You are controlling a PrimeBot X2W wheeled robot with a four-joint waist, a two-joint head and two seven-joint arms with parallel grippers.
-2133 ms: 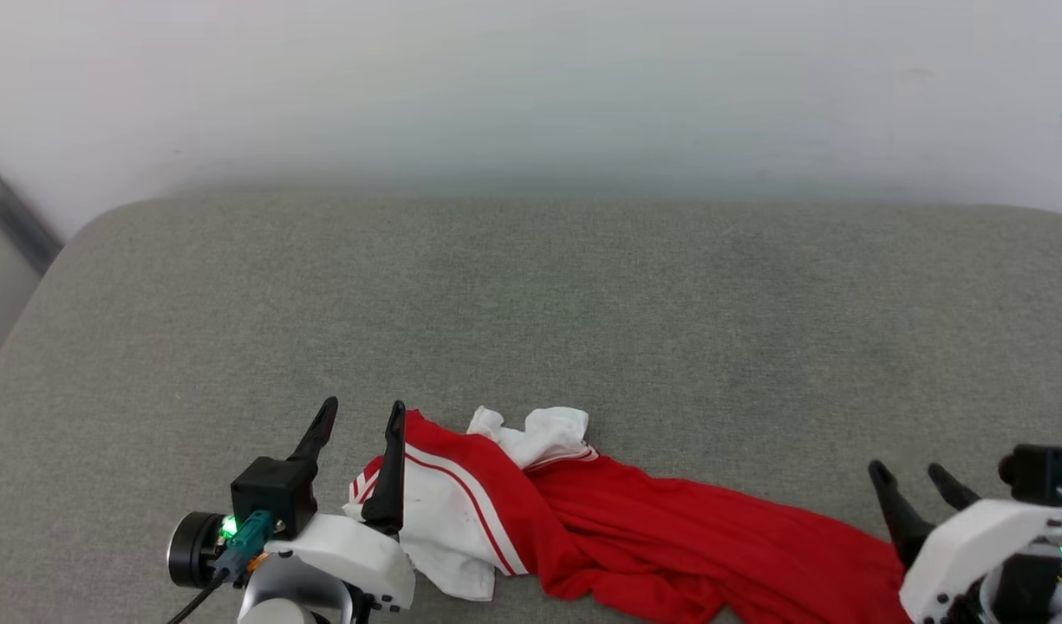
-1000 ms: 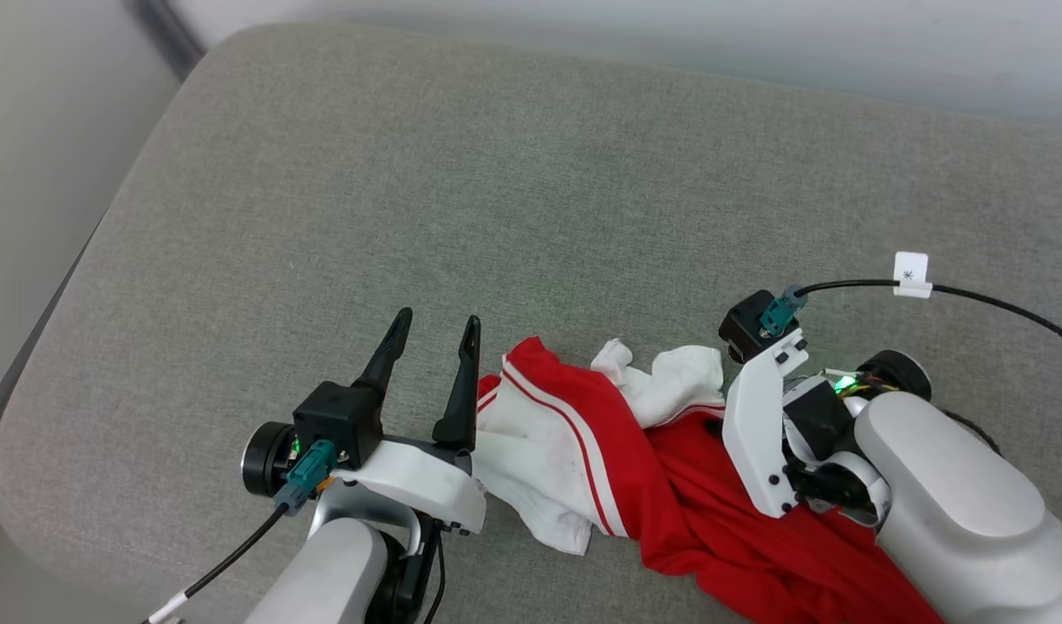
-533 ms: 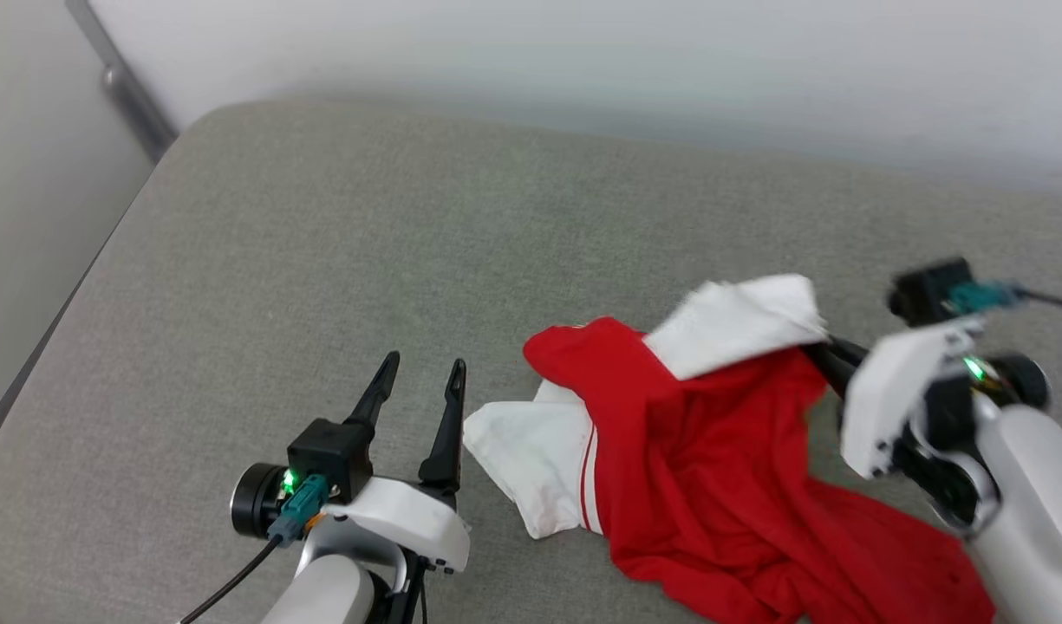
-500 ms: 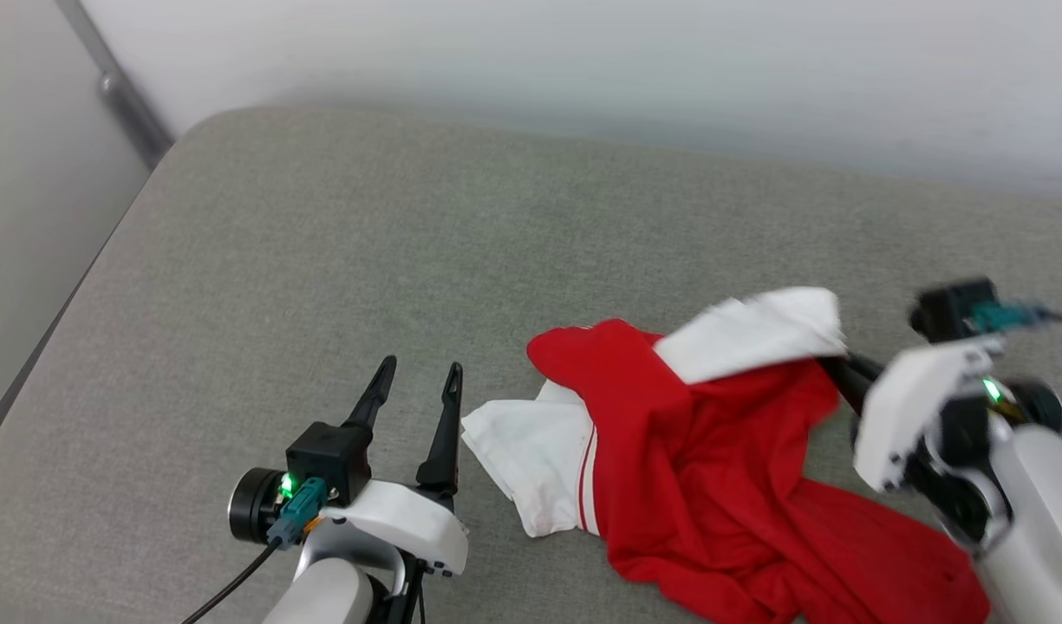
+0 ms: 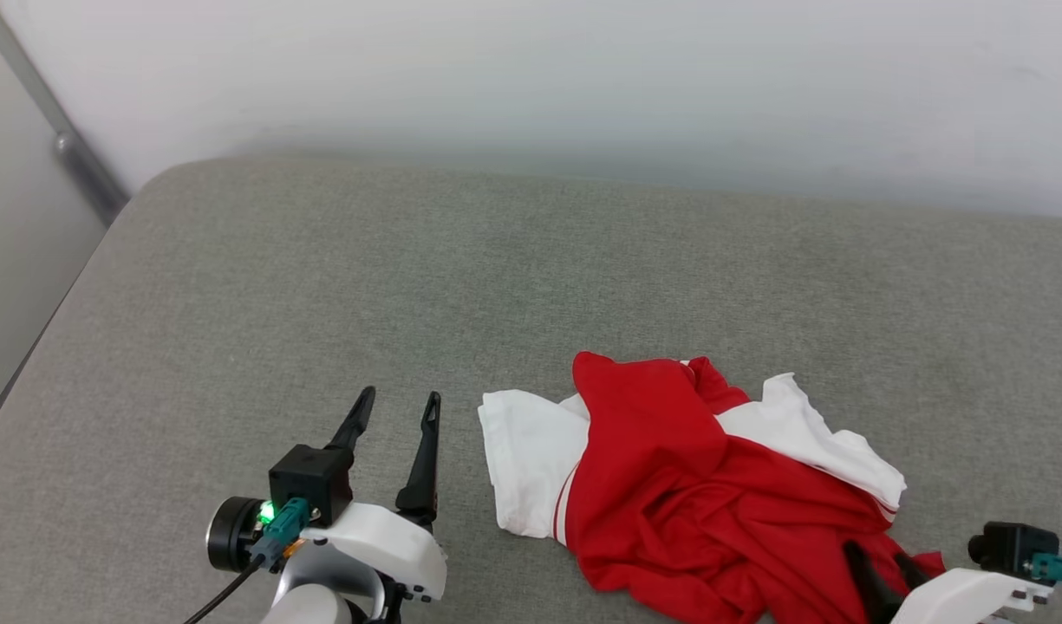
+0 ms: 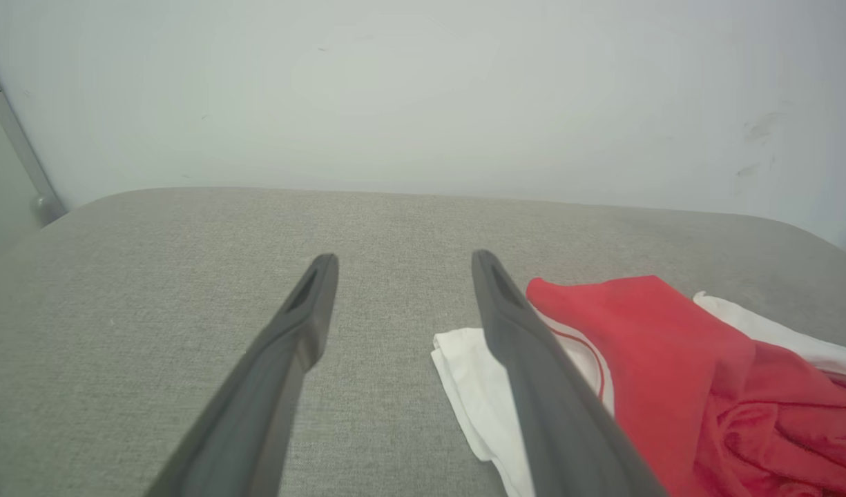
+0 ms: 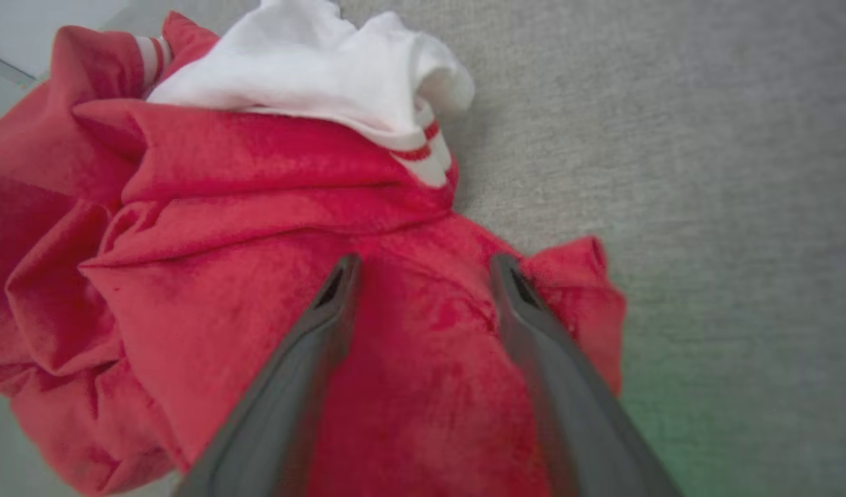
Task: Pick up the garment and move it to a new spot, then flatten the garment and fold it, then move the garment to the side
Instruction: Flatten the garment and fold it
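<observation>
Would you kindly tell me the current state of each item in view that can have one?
Red jersey shirt with white sleeves: crumpled in a heap on the grey fabric cushion, unfolded, not gripped.
Left gripper: open, empty, beside the shirt.
Right gripper: open, poised over the shirt, holding nothing.

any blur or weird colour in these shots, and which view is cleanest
Head view: cleanest, with soft even light, and the garment is crisp with barely any shadow. Left wrist view: the left gripper's fingers go soft towards the bottom edge. Right wrist view: the right gripper's fingers smear near the lens, and a green cast tints the grey cushion at lower right.
</observation>
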